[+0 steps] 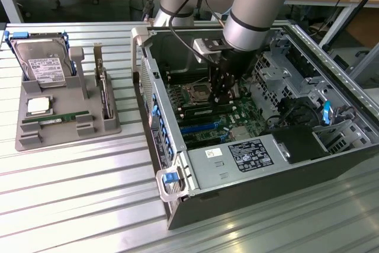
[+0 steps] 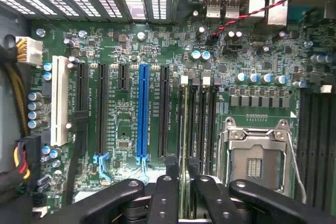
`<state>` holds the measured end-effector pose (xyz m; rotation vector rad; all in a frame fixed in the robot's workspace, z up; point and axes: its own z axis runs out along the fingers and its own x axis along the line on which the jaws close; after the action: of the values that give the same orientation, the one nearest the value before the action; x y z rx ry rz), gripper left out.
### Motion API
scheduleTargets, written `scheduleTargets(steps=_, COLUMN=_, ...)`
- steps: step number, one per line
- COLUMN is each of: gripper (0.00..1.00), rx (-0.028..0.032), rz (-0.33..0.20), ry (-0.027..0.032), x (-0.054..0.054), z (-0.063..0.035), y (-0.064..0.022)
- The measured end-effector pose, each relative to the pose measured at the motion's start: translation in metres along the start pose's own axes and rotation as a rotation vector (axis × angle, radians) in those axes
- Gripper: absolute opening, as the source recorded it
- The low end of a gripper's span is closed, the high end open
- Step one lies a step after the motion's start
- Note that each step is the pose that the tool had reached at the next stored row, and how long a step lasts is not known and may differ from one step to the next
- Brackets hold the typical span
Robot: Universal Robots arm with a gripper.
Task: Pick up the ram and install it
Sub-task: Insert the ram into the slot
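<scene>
Gripper [image 1: 220, 96] is down inside the open PC case [image 1: 177, 164], over the memory slots just beside the empty CPU socket [image 2: 257, 153]. In the wrist view the ram [image 2: 184, 129] stands on edge in the slot nearest the long black expansion slots, running straight away from the gripper [image 2: 183, 163], which straddles its near end. Jaws: one each side of the stick and v close to it, but can't tell whether they're clamped on it or standing just off. Looks like the seating step, w/ the stick already in its slot rather than hanging above it. To do this bit well, IMO: keep the wrist square to the motherboard [image 2: 126, 51] so the push goes straight down, no twist. The stick is thin and would likely flex or lever the slot if loaded sideways. The grip is at one end, so the far end may sit proud. Judge seating by whether the top edge lies level w/ the neighbouring slots along its whole length, and whether the end latches have come in; can't make the latches out here. Any let-go should be clean, w/o dragging the stick. Socket lever and small caps are near, so no sideways travel while low. A 2nd green stick lies in the gray holder [image 1: 65, 131] outside the case, well apart
</scene>
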<state>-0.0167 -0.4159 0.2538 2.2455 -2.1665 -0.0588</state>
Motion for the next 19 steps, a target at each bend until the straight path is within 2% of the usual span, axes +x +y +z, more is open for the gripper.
scheduleTargets(steps=3, gripper=0.20, rx=-0.0001, rz=-0.002, ry=0.0003, x=-0.001, z=-0.0048, y=0.0002)
scheduleTargets(steps=4, gripper=0.12, rx=0.0000, rz=-0.005, ry=0.0001, x=-0.001, z=-0.0051, y=0.0001)
scheduleTargets(steps=6, gripper=0.11, rx=-0.0029, rz=-0.024, ry=0.0002, x=-0.001, z=-0.0055, y=-0.0058)
scheduleTargets(steps=7, gripper=0.11, rx=-0.0070, rz=-0.031, ry=0.0002, x=-0.001, z=-0.0057, y=-0.0121)
scheduleTargets(steps=9, gripper=0.11, rx=-0.0179, rz=-0.039, ry=-0.0003, x=0.000, z=-0.0061, y=-0.0300)
scheduleTargets(steps=11, gripper=0.11, rx=-0.0332, rz=-0.046, ry=-0.0006, x=0.001, z=-0.0068, y=-0.0542)
scheduleTargets(steps=13, gripper=0.11, rx=-0.0453, rz=-0.047, ry=-0.0012, x=0.001, z=-0.0073, y=-0.0725)
scheduleTargets(steps=17, gripper=0.11, rx=-0.0541, rz=-0.049, ry=-0.0017, x=0.002, z=-0.0081, y=-0.0913)
scheduleTargets(steps=19, gripper=0.11, rx=-0.0553, rz=-0.049, ry=-0.0019, x=0.002, z=-0.0085, y=-0.0997)
